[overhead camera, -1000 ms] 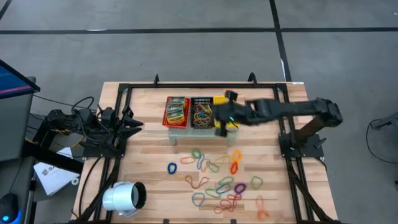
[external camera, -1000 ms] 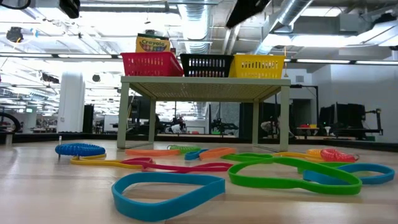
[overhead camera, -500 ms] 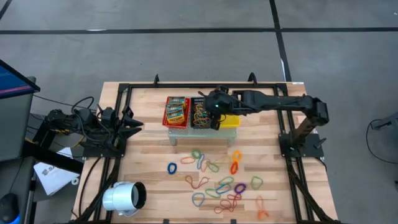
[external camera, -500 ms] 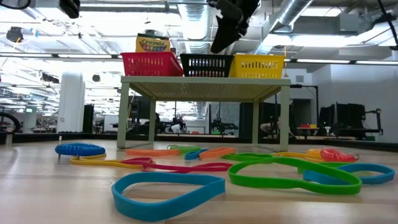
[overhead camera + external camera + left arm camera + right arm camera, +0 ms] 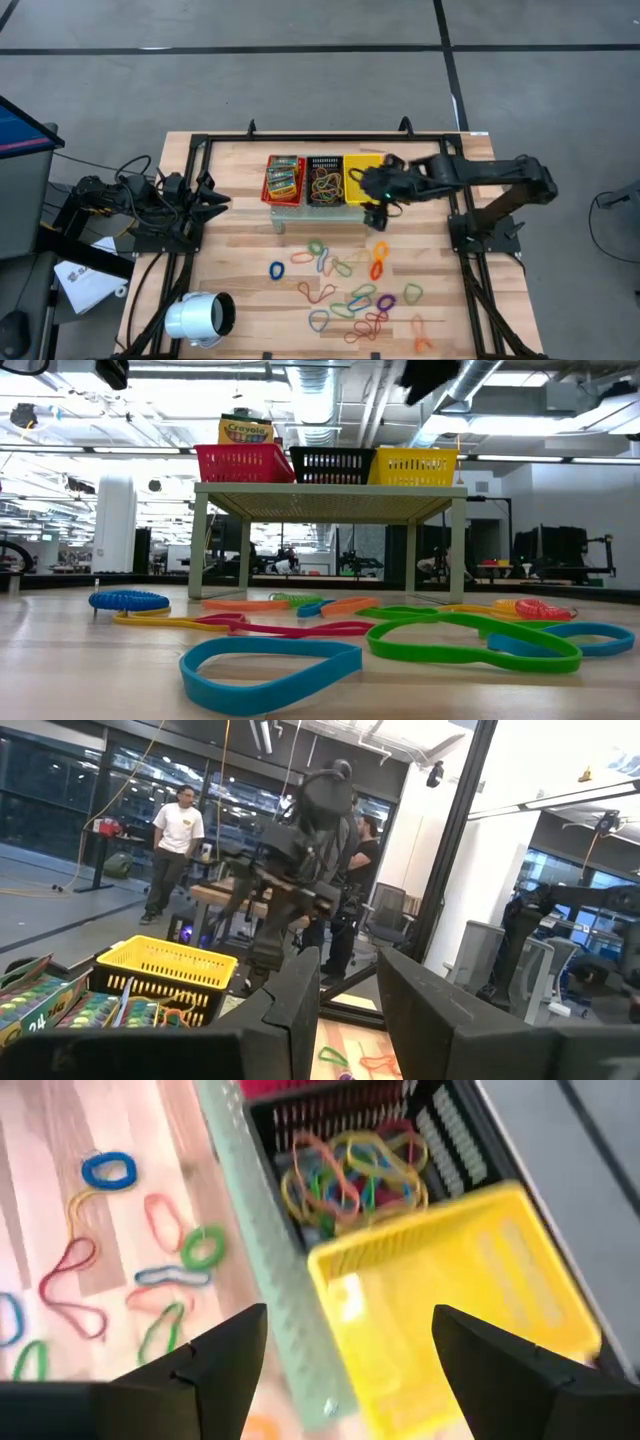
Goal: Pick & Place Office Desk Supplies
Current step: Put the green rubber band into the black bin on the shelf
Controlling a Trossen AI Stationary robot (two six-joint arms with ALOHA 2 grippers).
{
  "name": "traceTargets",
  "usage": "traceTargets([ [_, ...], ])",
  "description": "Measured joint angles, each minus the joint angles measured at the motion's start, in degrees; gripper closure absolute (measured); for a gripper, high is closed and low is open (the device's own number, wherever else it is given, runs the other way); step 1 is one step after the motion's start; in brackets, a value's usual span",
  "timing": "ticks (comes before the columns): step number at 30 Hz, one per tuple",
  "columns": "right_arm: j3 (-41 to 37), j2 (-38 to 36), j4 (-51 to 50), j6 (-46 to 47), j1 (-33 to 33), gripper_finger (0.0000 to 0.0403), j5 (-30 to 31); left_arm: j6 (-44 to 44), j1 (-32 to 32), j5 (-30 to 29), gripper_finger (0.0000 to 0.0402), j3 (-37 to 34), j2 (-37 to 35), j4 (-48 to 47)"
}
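Most of the rubber bands [image 5: 355, 290] lie scattered loose on the wooden worktop [image 5: 240, 250], near the front, in red, orange, yellow, green, blue and purple. A tangle of bands [image 5: 352, 1170] already sits in the black basket [image 5: 323, 180], and the printed packets [image 5: 284, 178] fill the red basket [image 5: 283, 197] beside it; the yellow basket [image 5: 455, 1315] looks empty. All three baskets stand on a small raised shelf [image 5: 330, 490].

The right end effector [image 5: 381, 208] hovers above the front edge of the yellow basket, its fingers [image 5: 215, 1360] spread apart with nothing between them. The left end effector [image 5: 215, 200] waits at the left side of the worktop, fingers parted, holding nothing.

This looks like the gap between a drop and the next pick. The next move calls for the right arm to swing toward the loose bands, choose one that lies apart from its neighbours, and descend low enough to pinch a thin, flat loop.
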Motion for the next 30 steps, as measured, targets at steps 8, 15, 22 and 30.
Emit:
traceTargets([
  [8,-0.99,-0.49,-16.41,26.19,15.45,0.0122,-0.92,0.00,0.00,0.00,0.0302,-0.02,0.04,-0.04],
  [15,-17.43,0.60,-8.69,55.15,31.59,0.0122,-9.04,0.08,-0.02,0.00,0.0302,-0.02,0.09,-0.15],
  [22,-36.29,0.66,19.54,67.03,38.69,0.0122,-14.14,0.28,-0.02,0.00,0.0302,-0.02,0.07,-0.28],
  [30,-41.53,7.57,28.10,69.26,38.84,0.0122,-17.90,0.00,0.00,0.00,0.0302,-0.02,0.07,-0.47],
])
